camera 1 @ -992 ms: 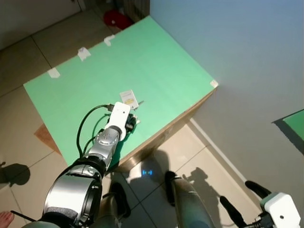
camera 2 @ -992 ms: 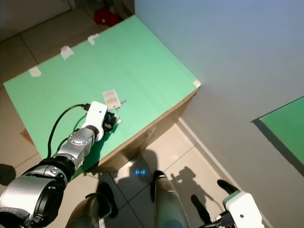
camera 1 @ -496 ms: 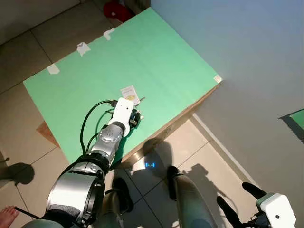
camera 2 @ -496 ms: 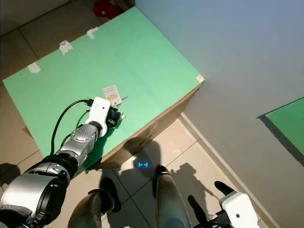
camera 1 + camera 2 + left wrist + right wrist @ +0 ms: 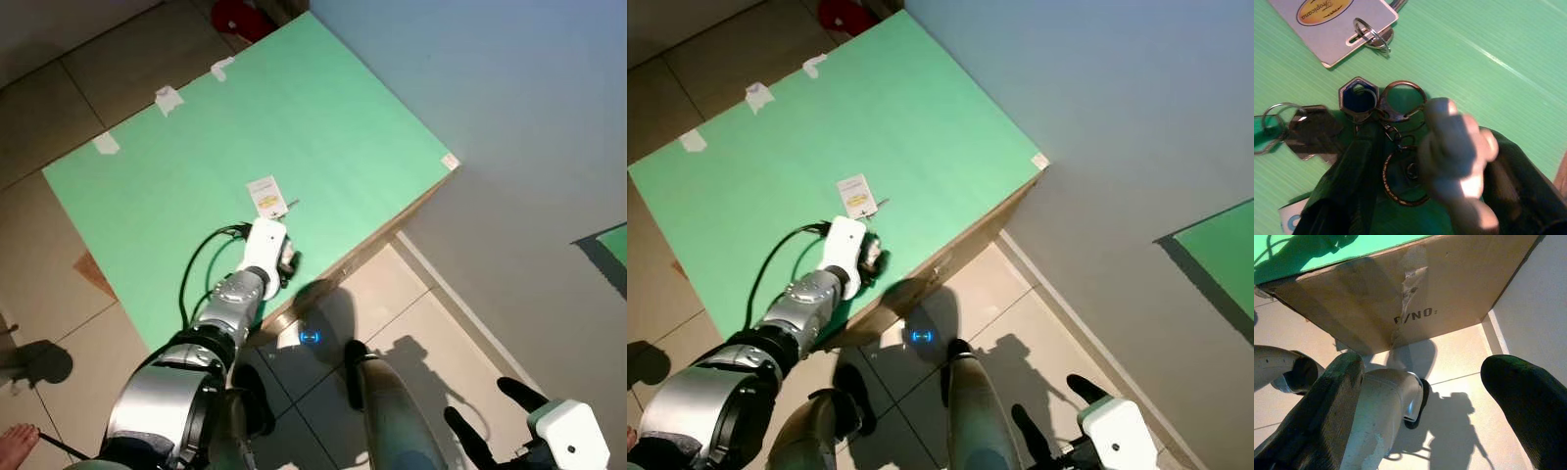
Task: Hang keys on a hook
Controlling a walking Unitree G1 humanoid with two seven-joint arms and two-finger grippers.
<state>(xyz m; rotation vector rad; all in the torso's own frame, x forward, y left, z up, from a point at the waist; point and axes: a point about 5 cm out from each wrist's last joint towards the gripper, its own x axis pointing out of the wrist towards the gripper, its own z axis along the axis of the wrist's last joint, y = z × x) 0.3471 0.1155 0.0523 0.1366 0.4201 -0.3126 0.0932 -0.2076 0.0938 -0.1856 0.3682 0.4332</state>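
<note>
Left hand (image 5: pixel 1415 196) open around the keys (image 5: pixel 1359 115), lying on green tabletop (image 5: pixel 1488 49)

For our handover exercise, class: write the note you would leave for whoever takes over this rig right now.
Left pincer: down on the green table near its front edge, fingers around the key bunch; a firm grasp cannot be confirmed.
Right pincer: open, idle, raised over the tiled floor beside the cardboard box.
A second ring with a white tag lies just beyond the bunch, untouched.
Done: reached the keys.
Left: secure the grip, lift, find the hook, hang the keys.
</note>
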